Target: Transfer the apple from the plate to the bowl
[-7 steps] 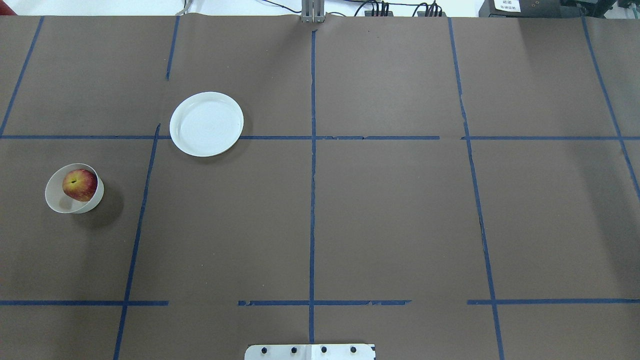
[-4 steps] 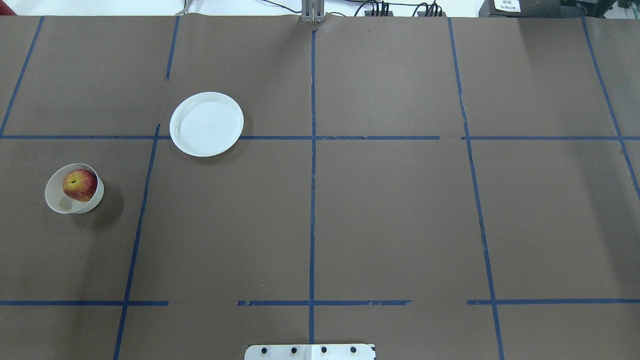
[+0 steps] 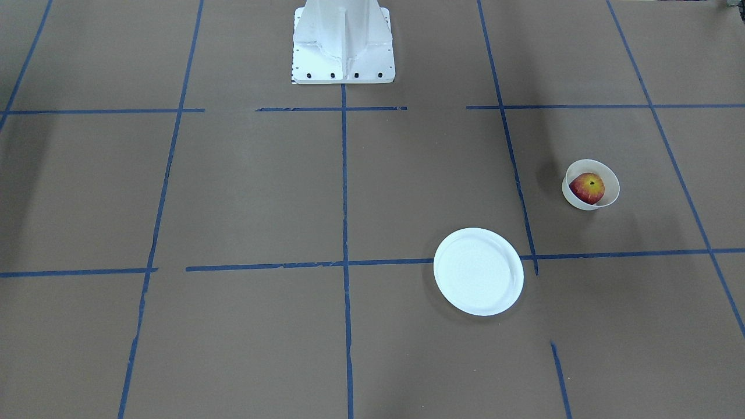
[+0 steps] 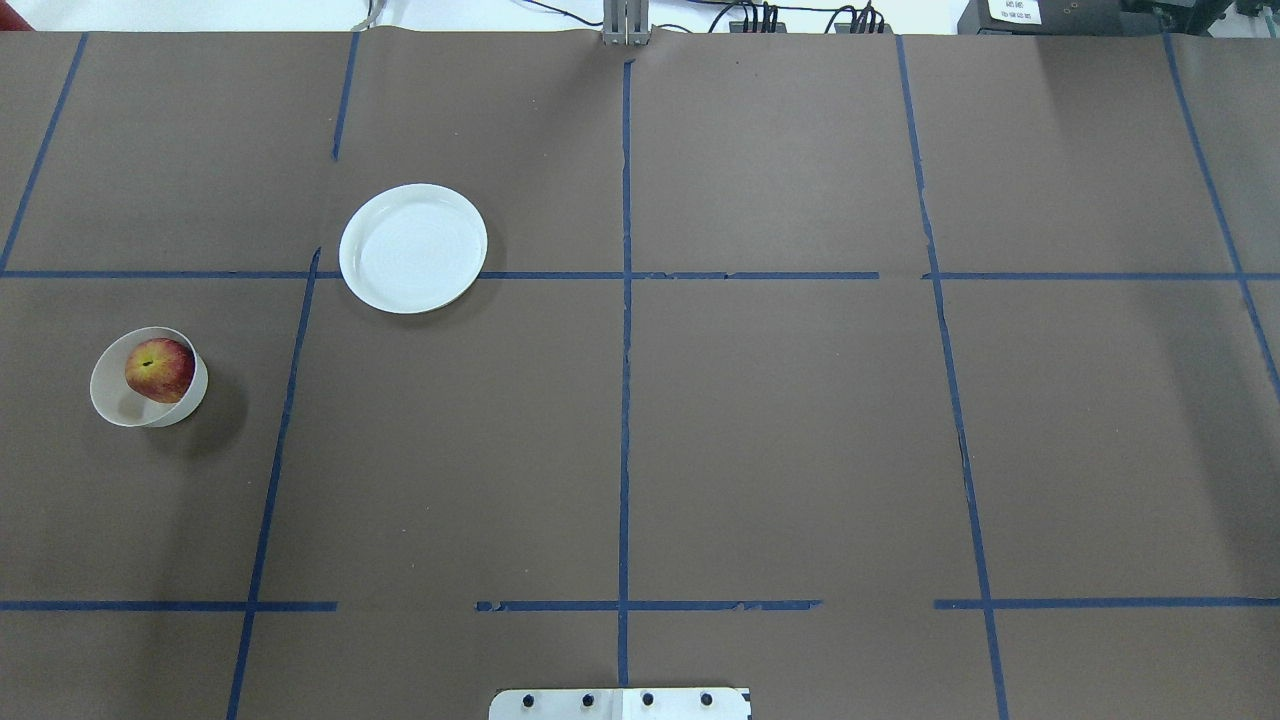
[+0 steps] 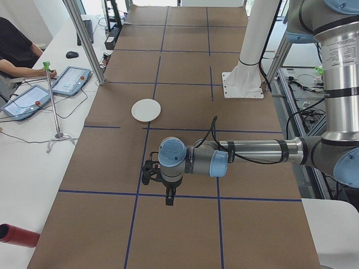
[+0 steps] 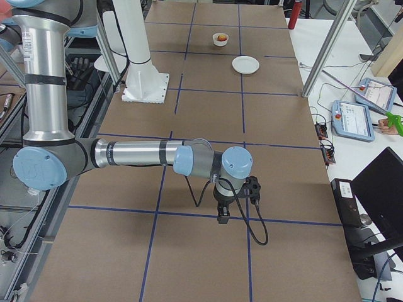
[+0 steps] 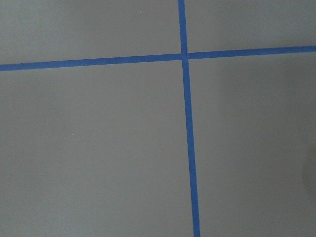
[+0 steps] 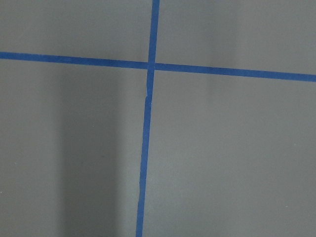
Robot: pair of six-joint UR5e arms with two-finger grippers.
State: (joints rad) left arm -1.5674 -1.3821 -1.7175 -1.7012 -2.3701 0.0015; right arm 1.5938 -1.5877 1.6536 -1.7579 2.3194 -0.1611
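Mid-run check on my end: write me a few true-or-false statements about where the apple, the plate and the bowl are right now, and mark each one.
1. The apple sits inside the bowl. True.
2. The plate holds a second apple. False: nothing lies on the plate.
3. The bowl touches the plate. False: they stand well apart, with a blue tape line running between them.
4. The apple's dark stem dimple faces up. True.
5. The bowl is tipped on its side. False: it stands upright with its opening up.
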